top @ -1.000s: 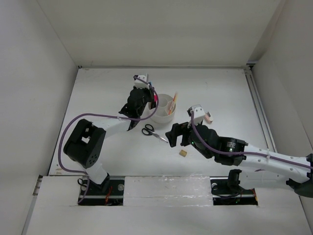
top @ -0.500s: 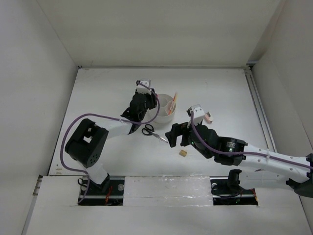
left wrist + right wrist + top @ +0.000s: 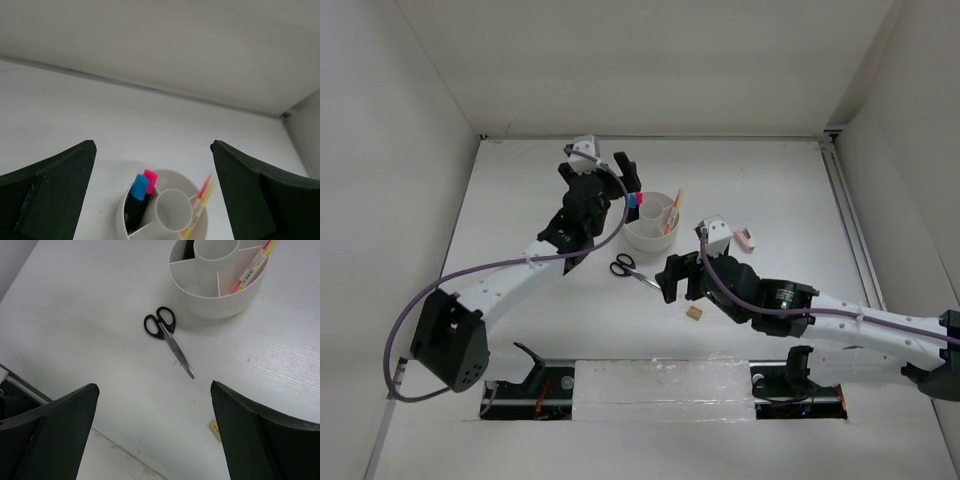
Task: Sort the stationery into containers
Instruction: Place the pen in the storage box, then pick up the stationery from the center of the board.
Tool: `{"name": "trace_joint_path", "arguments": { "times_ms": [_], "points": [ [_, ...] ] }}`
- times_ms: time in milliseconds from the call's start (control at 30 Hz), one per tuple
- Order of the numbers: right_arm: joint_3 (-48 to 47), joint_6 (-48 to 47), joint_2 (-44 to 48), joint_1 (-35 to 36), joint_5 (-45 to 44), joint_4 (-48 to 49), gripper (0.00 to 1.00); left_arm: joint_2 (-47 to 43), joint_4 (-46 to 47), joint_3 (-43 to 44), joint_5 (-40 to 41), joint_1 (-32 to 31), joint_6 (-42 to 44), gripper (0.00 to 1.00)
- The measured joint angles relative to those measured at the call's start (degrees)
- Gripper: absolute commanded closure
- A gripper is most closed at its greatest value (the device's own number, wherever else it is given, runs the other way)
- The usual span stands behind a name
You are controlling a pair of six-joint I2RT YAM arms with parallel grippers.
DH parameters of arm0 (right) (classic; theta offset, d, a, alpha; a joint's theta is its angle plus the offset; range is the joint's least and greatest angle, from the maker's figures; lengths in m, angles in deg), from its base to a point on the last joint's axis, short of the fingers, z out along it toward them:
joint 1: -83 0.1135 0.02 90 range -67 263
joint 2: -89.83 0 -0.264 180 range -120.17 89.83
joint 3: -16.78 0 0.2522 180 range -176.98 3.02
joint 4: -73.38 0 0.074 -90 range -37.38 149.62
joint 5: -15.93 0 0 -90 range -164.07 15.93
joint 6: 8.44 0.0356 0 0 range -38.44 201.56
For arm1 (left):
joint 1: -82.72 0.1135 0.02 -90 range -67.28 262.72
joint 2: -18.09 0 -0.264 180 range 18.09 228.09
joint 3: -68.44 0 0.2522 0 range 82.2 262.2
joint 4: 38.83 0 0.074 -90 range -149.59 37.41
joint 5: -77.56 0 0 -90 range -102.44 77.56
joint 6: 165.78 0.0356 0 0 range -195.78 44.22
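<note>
White plastic tub [image 3: 220, 305] holds the blue and pink highlighters [image 3: 139, 186] in one compartment. The left pincer [image 3: 607, 160] hovers above it, spread wide, empty. The right pincer [image 3: 152, 387] — equally spread, holding nothing — hangs over the black-handled scissors [image 3: 167, 337] lying on the bench [image 3: 90, 315].

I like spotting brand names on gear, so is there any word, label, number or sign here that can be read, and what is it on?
None can be read.
The white tub, the scissors and the two highlighters show no legible print in any view.
If the highlighters or the thin pens carry markings, they are too small to make out.
</note>
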Motion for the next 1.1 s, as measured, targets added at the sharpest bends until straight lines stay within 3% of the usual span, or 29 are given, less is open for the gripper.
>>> {"name": "trace_joint_path", "arguments": {
  "times_ms": [200, 433, 733, 1100],
  "points": [
    [-0.02, -0.79, -0.72, -0.72, 0.72, -0.42, 0.0, -5.75, -21.44, 13.84, 9.64, 0.83, -12.79, 0.0],
    [-0.24, 1.95, -3.58, -8.74, 6.25, -5.42, 0.0, -10.4, -42.14, 14.03, 10.01, 2.71, -23.52, 0.0],
    [5.95, 11.67, -8.07, -10.38, 12.55, -9.97, 0.0, -22.71, -51.45, 8.61, 3.65, 2.69, -23.34, 0.0],
    [10.88, 14.29, -13.6, -10.36, 18.05, -12.04, 0.02, -23.8, -54.14, 8.11, -8.26, 2.69, -14.75, 0.0]
  ]
}}
